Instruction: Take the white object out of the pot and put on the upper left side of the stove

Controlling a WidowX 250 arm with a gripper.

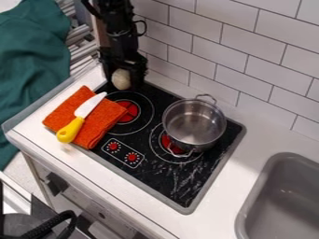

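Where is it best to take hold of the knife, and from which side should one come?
Best by the yellow handle, I think, coming from above and closing across its narrow width. The knife lies flat on the orange cloth, and the handle looks thicker than the flat white blade, with its rounded end past the cloth's edge.

A folded orange-red cloth (pixel 112 117) lies at the left of the white worktop (pixel 218 205), a white-bladed knife with a yellow handle (pixel 72 127) across it. A grey sink basin (pixel 254 186) is set in at the lower right; white rectangular wall tiles (pixel 261 60) rise behind. Dark green fabric (pixel 31 65) hangs at the left.
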